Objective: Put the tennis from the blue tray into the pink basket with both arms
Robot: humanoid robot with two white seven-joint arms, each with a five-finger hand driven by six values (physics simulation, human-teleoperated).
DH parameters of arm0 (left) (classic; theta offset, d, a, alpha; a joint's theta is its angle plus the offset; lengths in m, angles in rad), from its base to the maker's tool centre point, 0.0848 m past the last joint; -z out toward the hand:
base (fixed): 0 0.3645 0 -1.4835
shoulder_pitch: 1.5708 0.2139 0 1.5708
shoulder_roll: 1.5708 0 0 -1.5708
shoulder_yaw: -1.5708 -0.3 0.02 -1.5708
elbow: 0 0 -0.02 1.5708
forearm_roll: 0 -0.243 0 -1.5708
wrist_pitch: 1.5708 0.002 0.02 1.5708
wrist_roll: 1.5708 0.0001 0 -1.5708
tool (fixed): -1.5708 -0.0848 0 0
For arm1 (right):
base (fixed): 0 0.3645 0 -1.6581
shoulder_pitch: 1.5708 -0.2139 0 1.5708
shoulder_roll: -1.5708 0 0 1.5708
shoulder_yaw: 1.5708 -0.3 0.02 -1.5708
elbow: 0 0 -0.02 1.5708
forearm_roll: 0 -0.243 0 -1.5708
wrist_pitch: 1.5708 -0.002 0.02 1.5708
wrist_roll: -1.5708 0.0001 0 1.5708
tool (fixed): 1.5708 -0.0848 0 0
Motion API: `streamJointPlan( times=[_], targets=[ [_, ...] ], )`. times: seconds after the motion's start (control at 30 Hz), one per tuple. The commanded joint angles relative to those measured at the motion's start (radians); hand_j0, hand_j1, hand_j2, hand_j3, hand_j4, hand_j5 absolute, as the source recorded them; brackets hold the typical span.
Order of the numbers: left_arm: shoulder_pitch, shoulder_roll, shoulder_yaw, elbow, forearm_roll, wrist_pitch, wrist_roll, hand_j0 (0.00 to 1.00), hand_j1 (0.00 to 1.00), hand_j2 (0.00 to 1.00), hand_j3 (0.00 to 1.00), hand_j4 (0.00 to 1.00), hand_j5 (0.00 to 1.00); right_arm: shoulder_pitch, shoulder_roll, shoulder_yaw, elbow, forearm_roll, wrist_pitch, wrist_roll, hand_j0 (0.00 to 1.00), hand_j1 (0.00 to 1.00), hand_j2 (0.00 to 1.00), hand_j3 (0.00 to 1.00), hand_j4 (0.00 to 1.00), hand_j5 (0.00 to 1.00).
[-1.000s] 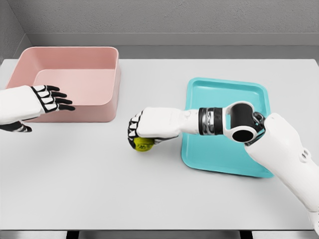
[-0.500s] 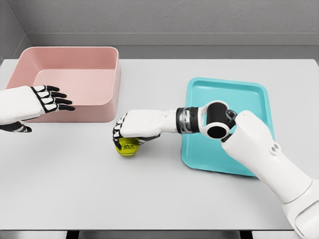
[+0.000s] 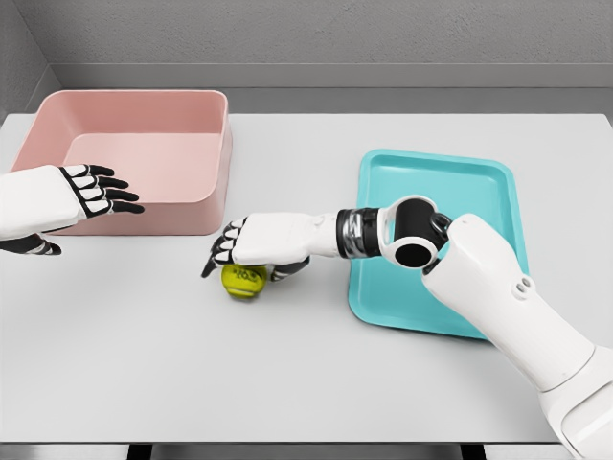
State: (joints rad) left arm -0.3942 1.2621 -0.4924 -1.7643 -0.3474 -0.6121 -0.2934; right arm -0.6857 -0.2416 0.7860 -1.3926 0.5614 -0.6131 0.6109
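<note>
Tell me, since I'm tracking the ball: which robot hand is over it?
The right robot hand, fingers spread above the ball; the left robot hand hovers by the basket.

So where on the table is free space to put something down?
Bare table spans the front, below the tennis ball. More lies between the pink basket and blue tray. It is crowded at the ball under the right hand.

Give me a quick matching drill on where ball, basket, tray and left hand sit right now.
Things:
1. ball
2. basket
3. tray
4. left hand

Places:
a. right side of the table, empty
b. on the table under the right hand
c. hovering in front of the basket, fingers spread
d. far left of the table

Pairs: 1-b, 2-d, 3-a, 4-c
</note>
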Motion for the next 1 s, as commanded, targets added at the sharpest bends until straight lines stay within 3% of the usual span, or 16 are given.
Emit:
streamJointPlan(
  times=[0.0, 0.1, 0.23, 0.3, 0.33, 0.43, 0.53, 0.63, 0.8, 0.9, 0.97],
  targets=[
    [0.000, -0.007, -0.008, 0.000, 0.001, 0.001, 0.000, 1.00, 1.00, 1.00, 1.00, 1.00, 1.00, 0.000, -0.001, -0.002, -0.005, -0.006, 0.002, 0.000, 0.99, 0.99, 0.99, 0.99, 0.99, 0.99],
    [0.000, -0.050, -0.009, -0.001, -0.025, 0.001, -0.001, 1.00, 1.00, 1.00, 1.00, 1.00, 1.00, 0.000, -0.013, -0.013, -0.026, -0.006, 0.002, 0.000, 0.99, 0.99, 0.99, 0.99, 0.99, 0.99],
    [0.000, -0.064, -0.018, -0.001, -0.038, 0.001, -0.001, 1.00, 1.00, 1.00, 1.00, 1.00, 1.00, 0.029, -0.133, -0.152, -0.233, -0.020, 0.002, 0.000, 1.00, 1.00, 1.00, 1.00, 1.00, 1.00],
    [0.000, -0.064, -0.018, -0.001, -0.039, 0.001, -0.001, 1.00, 1.00, 1.00, 1.00, 1.00, 1.00, 0.092, -0.174, -0.319, -0.355, -0.023, 0.002, 0.000, 1.00, 1.00, 1.00, 1.00, 1.00, 1.00],
    [0.000, -0.066, -0.018, -0.001, -0.041, 0.001, -0.001, 1.00, 1.00, 1.00, 1.00, 1.00, 1.00, 0.115, -0.176, -0.415, -0.375, -0.026, 0.002, 0.000, 1.00, 1.00, 1.00, 1.00, 1.00, 1.00],
    [0.000, -0.095, -0.032, -0.001, -0.070, 0.001, -0.001, 1.00, 1.00, 1.00, 1.00, 1.00, 1.00, 0.147, -0.205, -0.655, -0.373, -0.129, 0.002, 0.000, 1.00, 1.00, 1.00, 1.00, 1.00, 1.00],
    [0.000, -0.124, -0.037, -0.001, -0.104, 0.001, -0.001, 1.00, 1.00, 1.00, 1.00, 1.00, 1.00, 0.279, -0.234, -0.887, -0.373, -0.245, 0.002, 0.000, 1.00, 1.00, 1.00, 1.00, 1.00, 1.00],
    [-0.002, -0.167, -0.041, -0.001, -0.133, 0.001, -0.001, 1.00, 1.00, 1.00, 1.00, 1.00, 1.00, 0.402, -0.243, -1.065, -0.370, -0.253, 0.002, 0.000, 1.00, 1.00, 1.00, 1.00, 1.00, 1.00],
    [-0.025, -0.236, -0.052, -0.009, -0.173, 0.001, -0.003, 1.00, 1.00, 1.00, 1.00, 1.00, 1.00, 0.551, -0.239, -1.067, -0.373, -0.271, 0.002, 0.000, 1.00, 1.00, 1.00, 1.00, 1.00, 1.00],
    [-0.084, -0.293, -0.123, -0.010, -0.208, 0.001, -0.003, 1.00, 1.00, 1.00, 1.00, 1.00, 1.00, 0.572, -0.237, -1.065, -0.372, -0.282, 0.002, 0.000, 1.00, 1.00, 1.00, 1.00, 1.00, 1.00],
    [-0.091, -0.306, -0.129, -0.010, -0.206, 0.001, -0.003, 1.00, 1.00, 1.00, 1.00, 1.00, 1.00, 0.595, -0.237, -1.064, -0.368, -0.296, 0.002, 0.000, 1.00, 1.00, 1.00, 1.00, 1.00, 1.00]
  ],
)
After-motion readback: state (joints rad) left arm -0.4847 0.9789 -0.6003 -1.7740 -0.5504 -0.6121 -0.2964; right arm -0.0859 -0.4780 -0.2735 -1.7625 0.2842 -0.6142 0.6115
